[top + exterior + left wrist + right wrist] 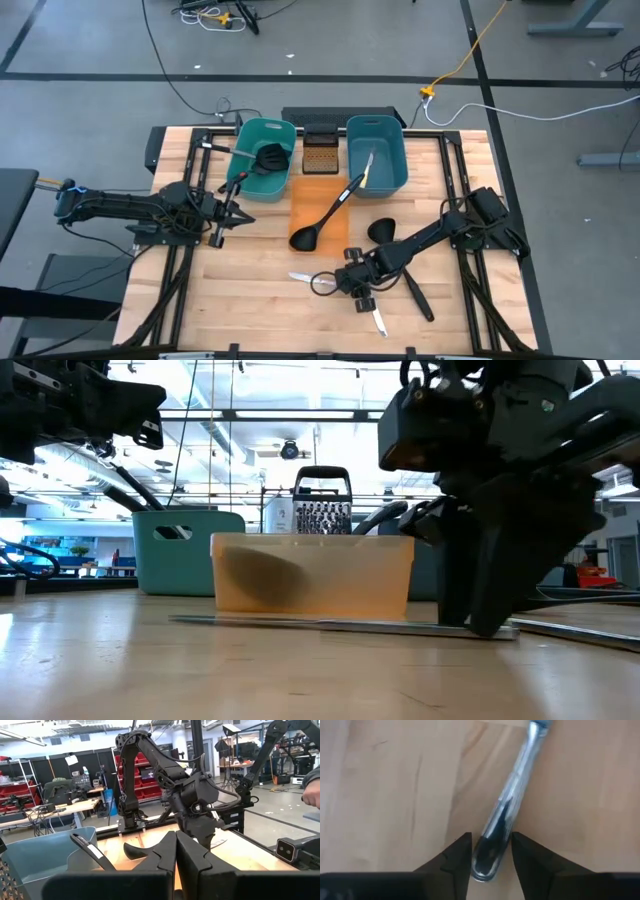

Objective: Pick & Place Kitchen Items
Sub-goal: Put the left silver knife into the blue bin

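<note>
Reaching down, right hand (491, 851) straddles the silver knife (506, 815) handle.

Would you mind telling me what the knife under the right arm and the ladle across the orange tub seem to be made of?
Knife: apparently polished metal, silvery with mirror-like reflections. Ladle: probably plastic, uniformly matte black without glints.

Bright overhead light (close-ups blurred)

No readable text, labels, brands or numbers in any view. Background shop signs, red bins and paper tags too blurred to read. Tubs, utensils, arms carry no legible markings.
</note>
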Available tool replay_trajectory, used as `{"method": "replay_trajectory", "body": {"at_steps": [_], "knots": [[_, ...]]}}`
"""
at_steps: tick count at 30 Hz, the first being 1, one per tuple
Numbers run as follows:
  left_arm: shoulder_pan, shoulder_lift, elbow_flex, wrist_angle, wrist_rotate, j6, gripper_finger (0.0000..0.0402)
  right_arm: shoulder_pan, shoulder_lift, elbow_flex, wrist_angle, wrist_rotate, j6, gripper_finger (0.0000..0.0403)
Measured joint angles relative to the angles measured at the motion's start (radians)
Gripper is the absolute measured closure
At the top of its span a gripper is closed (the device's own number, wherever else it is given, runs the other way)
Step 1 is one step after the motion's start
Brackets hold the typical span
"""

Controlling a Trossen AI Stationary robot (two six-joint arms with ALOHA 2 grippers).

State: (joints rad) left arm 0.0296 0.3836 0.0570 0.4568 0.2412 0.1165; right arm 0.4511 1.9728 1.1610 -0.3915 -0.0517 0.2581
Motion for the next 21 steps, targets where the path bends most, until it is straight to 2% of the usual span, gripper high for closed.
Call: {"method": "replay_trajectory", "body": {"at_steps": [11, 15, 21], "knots": [[0.0, 0.0, 0.0, 0.0, 0.0, 0.0, 0.0388, 0.016, 0.001, -0.001, 0.056, 0.062, 0.093, 0.0263], [0.0, 0.0, 0.0, 0.0, 0.0, 0.0, 0.0388, 0.024, 0.01, -0.01, 0.059, 0.036, 0.104, 0.0269], [0.0, 0.0, 0.0, 0.0, 0.0, 0.0, 0.0388, 0.058, 0.008, -0.038, 0.069, 0.088, 0.147, 0.0278]]}}
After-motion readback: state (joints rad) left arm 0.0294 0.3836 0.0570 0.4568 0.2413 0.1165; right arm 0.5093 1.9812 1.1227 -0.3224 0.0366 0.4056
